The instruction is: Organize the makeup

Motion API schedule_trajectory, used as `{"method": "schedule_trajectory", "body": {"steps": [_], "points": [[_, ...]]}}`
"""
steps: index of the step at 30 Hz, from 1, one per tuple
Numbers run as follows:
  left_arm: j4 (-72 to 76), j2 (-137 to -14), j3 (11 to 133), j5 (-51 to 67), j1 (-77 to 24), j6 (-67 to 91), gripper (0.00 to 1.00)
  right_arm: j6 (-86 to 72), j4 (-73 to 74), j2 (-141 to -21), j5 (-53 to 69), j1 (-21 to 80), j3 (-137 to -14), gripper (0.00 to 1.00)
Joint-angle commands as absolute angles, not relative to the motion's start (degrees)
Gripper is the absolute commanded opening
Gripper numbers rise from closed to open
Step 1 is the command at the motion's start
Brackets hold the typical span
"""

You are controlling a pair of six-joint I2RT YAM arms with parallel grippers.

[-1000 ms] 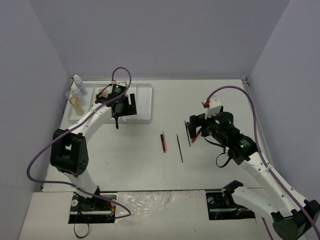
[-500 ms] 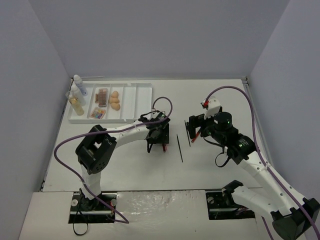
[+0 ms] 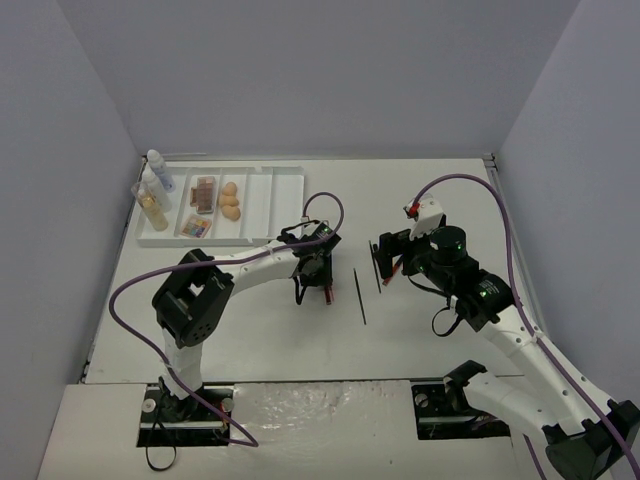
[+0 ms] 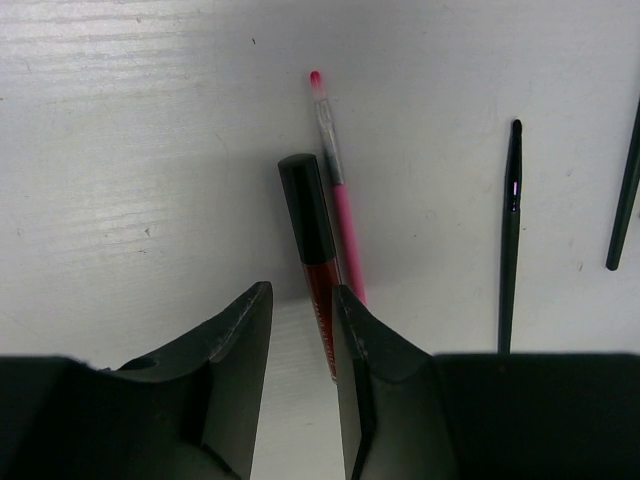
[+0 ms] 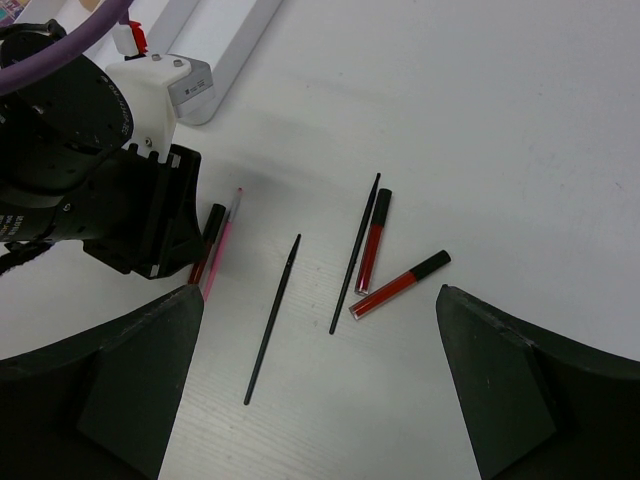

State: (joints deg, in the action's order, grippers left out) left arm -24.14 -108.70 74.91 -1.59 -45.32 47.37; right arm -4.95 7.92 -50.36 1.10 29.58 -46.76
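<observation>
My left gripper point(image 3: 311, 272) is open and low over the table, its jaws a narrow gap apart point(image 4: 300, 295). A red lip-gloss tube with a black cap point(image 4: 312, 250) lies by its right finger, its lower end in the gap, with a pink brush point(image 4: 342, 215) beside it. My right gripper point(image 3: 386, 262) is wide open point(image 5: 318, 300) and empty above two red tubes point(image 5: 375, 240) point(image 5: 400, 285) and two thin black pencils point(image 5: 272, 320) point(image 5: 355, 255). The white tray point(image 3: 270, 200) holds palettes point(image 3: 204, 192) and peach sponges point(image 3: 230, 200).
A white bottle point(image 3: 157, 168) and a clear tan-filled tube point(image 3: 150, 205) stand at the tray's left edge. Grey walls close in the table on the left, back and right. The left arm's wrist point(image 5: 110, 200) fills the upper left of the right wrist view.
The left arm swung from over the tray to the red tube and pink brush at mid-table, then settled slightly. The right arm barely moved.
</observation>
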Motion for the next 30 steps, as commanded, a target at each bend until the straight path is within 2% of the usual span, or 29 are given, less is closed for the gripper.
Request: {"method": "schedule_trajectory", "body": {"steps": [1, 8, 11, 19, 25, 30], "points": [[-24.61, -107.88, 76.93, -2.81, -45.41, 48.49, 0.27, -5.19, 4.18, -50.80, 1.49, 29.35, -47.16, 1.00], [-23.28, -107.93, 76.68, -1.88, -45.44, 49.18, 0.28, -5.23, 4.13, -51.06, 1.58, 29.31, -46.98, 1.00], [-22.85, -108.32, 76.78, -1.49, -45.53, 49.50, 0.32, -5.10, 4.14, -50.97, 1.49, 29.27, -46.93, 1.00], [-23.51, -109.34, 77.30, -1.93, -45.53, 49.75, 0.30, -5.19, 4.22, -50.36, 1.32, 29.31, -46.63, 1.00], [-24.64, -108.50, 76.38, -2.44, -45.44, 49.33, 0.22, -5.12, 4.13, -50.52, 1.07, 29.34, -46.58, 1.00], [-26.81, -106.67, 74.73, -4.63, -45.00, 48.65, 0.06, -5.10, 4.13, -51.07, 1.14, 29.27, -46.72, 1.00]]}}
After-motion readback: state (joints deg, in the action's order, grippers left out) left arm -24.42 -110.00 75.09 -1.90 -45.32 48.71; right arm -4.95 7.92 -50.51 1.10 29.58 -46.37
